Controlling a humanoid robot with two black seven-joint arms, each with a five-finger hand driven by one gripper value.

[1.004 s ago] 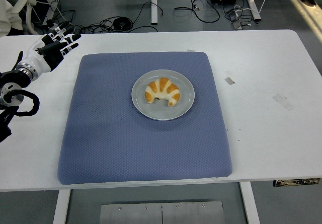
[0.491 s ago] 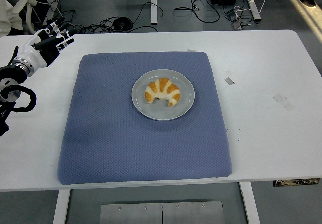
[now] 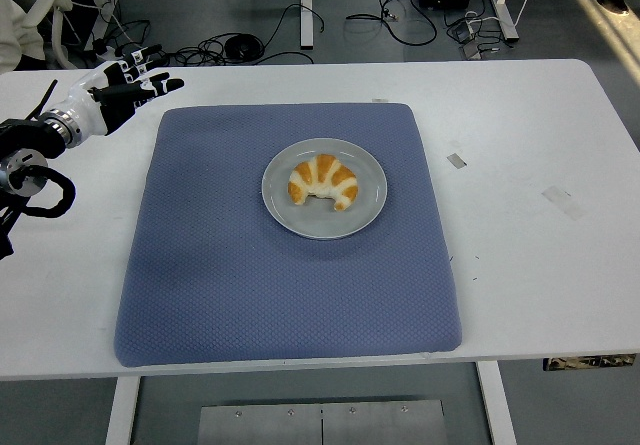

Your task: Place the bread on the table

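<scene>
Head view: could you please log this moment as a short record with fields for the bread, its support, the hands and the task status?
bread: croissant, lying on the plate
plate: grey plate, near the middle of the blue mat
mat: flat on the white table
left hand: left hand over the table's far left corner, fingers spread, holding nothing, well apart from the croissant
right hand: not in view
task status: croissant not yet grasped or placed on the table
</scene>
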